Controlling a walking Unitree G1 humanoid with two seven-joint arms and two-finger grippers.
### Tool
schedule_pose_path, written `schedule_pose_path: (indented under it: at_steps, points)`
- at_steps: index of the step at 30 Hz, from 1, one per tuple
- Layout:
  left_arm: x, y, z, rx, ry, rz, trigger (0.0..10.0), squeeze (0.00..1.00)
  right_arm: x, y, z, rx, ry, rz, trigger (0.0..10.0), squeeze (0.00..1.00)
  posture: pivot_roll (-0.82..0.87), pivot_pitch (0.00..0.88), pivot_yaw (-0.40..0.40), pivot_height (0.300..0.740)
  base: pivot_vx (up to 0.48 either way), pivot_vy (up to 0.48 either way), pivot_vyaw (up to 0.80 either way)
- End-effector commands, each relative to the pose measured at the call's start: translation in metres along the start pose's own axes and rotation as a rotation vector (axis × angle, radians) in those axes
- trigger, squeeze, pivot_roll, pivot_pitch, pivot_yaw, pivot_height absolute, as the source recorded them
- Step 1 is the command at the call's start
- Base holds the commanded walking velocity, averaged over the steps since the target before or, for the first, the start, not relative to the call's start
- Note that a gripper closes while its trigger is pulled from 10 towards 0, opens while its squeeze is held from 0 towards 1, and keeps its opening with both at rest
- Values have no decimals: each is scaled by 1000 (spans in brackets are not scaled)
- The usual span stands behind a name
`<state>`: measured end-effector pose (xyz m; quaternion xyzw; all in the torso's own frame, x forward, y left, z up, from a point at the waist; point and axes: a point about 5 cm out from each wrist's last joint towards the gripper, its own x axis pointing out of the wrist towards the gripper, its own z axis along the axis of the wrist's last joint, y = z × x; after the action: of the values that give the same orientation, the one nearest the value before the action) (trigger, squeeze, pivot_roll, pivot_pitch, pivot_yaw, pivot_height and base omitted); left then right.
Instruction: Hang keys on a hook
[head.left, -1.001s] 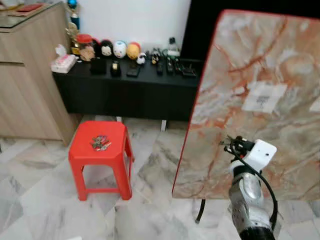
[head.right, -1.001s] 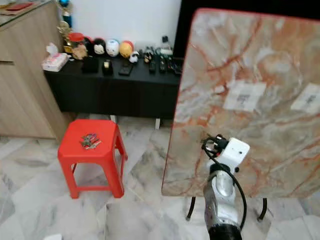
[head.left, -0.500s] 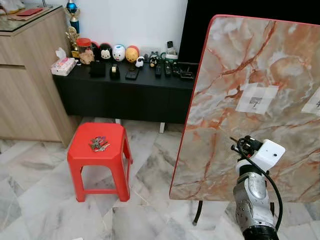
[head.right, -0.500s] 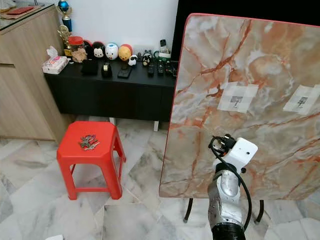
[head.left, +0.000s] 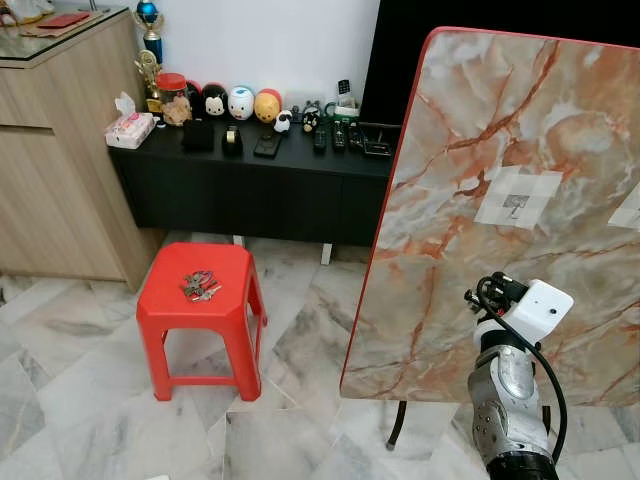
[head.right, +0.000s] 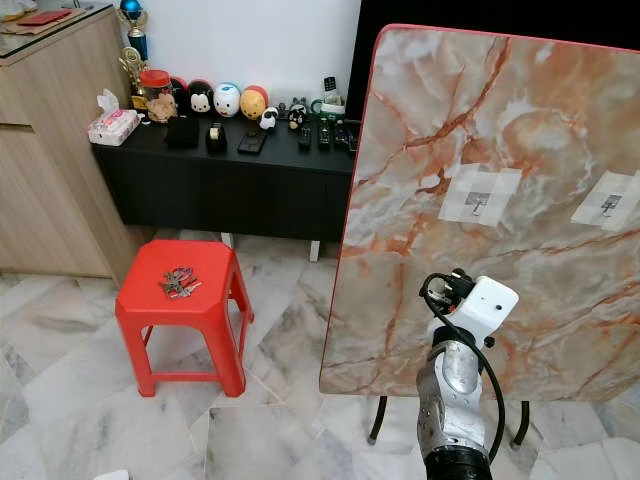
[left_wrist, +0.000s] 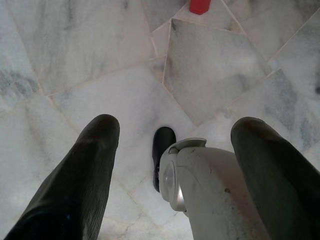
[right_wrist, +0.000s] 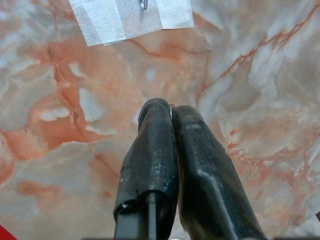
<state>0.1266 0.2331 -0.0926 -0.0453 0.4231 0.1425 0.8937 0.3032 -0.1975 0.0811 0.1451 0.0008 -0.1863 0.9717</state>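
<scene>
While keys (head.left: 200, 286) lie on red stool (head.left: 160, 300), right claw (right_wrist: 170, 112) pressed together, no writing legible.

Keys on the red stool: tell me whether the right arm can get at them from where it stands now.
Probably not as it stands. The keys lie on the red stool well off to the robot's left, while the right gripper, fingers shut, points at the marble board. Open floor lies between them, so nothing blocks a step closer.

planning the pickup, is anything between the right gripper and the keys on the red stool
Nothing visible blocks it. The keys lie in the open on top of the red stool, with bare floor between. The right gripper is shut, raised facing the marble board beside a taped hook, well to the stool's right.
</scene>
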Motion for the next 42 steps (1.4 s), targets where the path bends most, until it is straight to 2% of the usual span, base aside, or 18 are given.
schedule_pose_path:
  at_steps: [1,13,26,28,36,39,40,42]
  points:
    - [0,-4,-3,-1,16,-7,10000,0,2,-4,5,-10,-22,-13,10000,0,-27,0,-116,740,300,0,0]
    - [0,-7,-4,-2,22,-12,10000,0,2,-3,5,-10,-17,-12,10000,0,-26,0,-119,740,315,0,0]
    - [-1,-6,-5,8,27,-22,10000,0,-6,-2,-1,-16,-14,-58,10000,0,-26,0,-119,740,0,0,0]
    - [-1,-6,-5,11,27,-23,10000,0,-7,-3,0,-28,-21,-73,10000,0,-26,0,-119,740,0,0,0]
    - [-1,-6,-5,14,26,-23,10000,0,-14,-28,18,-146,-121,-282,10000,0,-30,0,-117,740,0,0,0]
    - [-1,-6,-5,16,26,-24,10000,0,-17,-32,23,-185,-142,-314,10000,0,-34,0,-114,740,0,0,0]
    - [-1,-6,-5,18,26,-25,10000,0,-18,-32,30,-241,-176,-325,10000,0,-34,0,-114,740,0,0,0]
    - [0,-6,-4,19,25,-25,10000,0,-19,-31,34,-267,-197,-331,10000,0,-39,0,-111,740,0,0,0]
